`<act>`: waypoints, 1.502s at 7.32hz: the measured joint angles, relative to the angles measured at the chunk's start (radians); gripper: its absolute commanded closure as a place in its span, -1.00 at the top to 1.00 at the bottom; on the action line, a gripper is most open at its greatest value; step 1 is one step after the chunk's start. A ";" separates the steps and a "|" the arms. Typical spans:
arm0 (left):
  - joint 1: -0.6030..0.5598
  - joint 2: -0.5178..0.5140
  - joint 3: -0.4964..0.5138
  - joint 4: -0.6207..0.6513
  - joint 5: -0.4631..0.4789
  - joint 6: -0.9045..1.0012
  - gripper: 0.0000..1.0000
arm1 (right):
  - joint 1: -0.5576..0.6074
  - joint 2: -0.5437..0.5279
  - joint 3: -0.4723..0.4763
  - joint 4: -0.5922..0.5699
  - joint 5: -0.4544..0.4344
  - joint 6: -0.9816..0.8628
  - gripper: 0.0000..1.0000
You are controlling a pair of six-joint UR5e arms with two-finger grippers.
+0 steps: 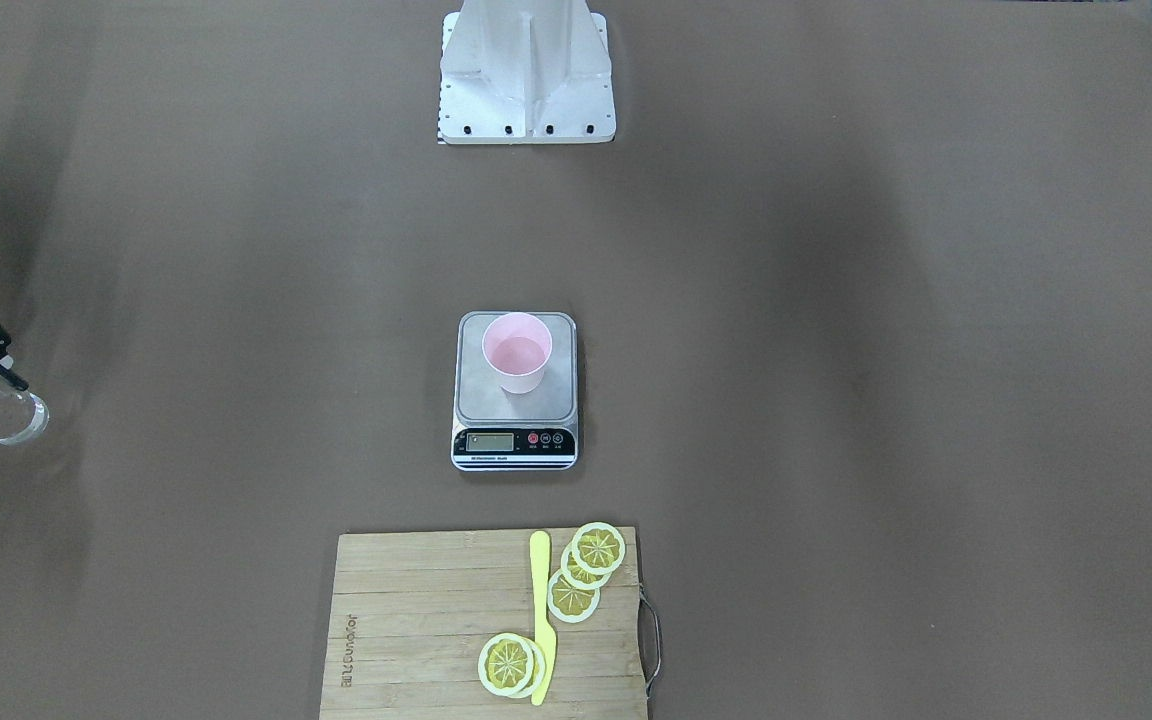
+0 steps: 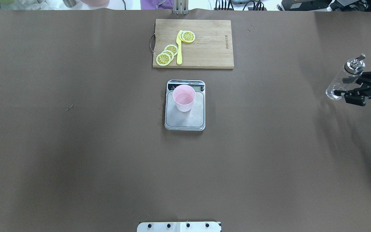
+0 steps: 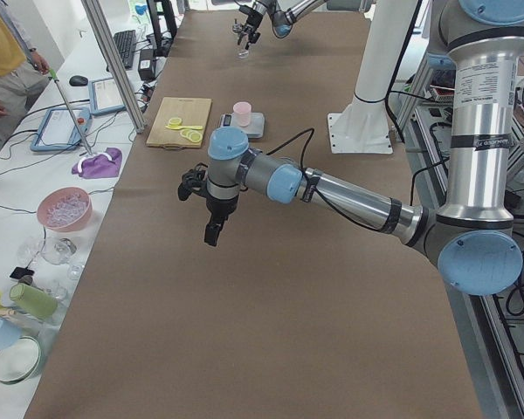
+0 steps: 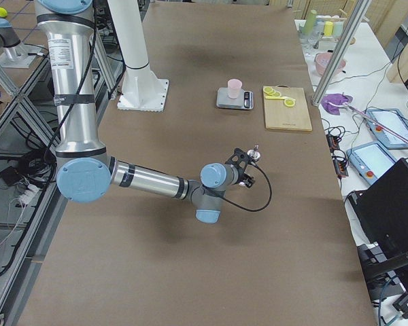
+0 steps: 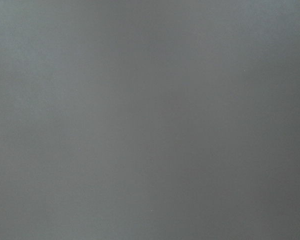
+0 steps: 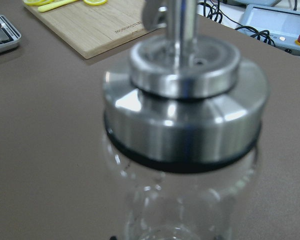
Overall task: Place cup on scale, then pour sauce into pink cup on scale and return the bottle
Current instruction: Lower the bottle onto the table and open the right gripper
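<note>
1. The pink cup (image 2: 184, 97) stands upright on the silver platform of the scale (image 2: 185, 120), at the middle of the counter (image 2: 76, 145). Its inside looks pale pink; I cannot tell whether it holds any liquid.
2. The bottle (image 2: 337, 87) is far off to the robot's right, well apart from the scale. The right hand (image 2: 346, 87) is clamped around its glass body, below the metal cap (image 6: 185, 115).
3. The glass is see-through, and I cannot tell what is in it.
4. The left hand (image 3: 212, 231) hangs over bare counter on the robot's left; its finger spacing cannot be judged.
5. Beyond the scale lies a wooden board (image 2: 204, 48) carrying lemon slices (image 2: 167, 53) and a yellow knife (image 2: 179, 48).
</note>
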 measured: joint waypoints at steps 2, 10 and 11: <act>-0.002 0.001 -0.006 0.001 0.000 0.000 0.96 | -0.012 0.004 -0.023 0.069 0.007 0.007 -1.00; -0.006 0.024 -0.028 0.000 0.001 -0.001 0.95 | -0.114 0.009 -0.033 0.131 0.015 0.021 -1.00; -0.006 0.024 -0.029 0.001 0.000 -0.001 0.95 | -0.117 0.008 -0.033 0.137 0.015 0.024 -0.90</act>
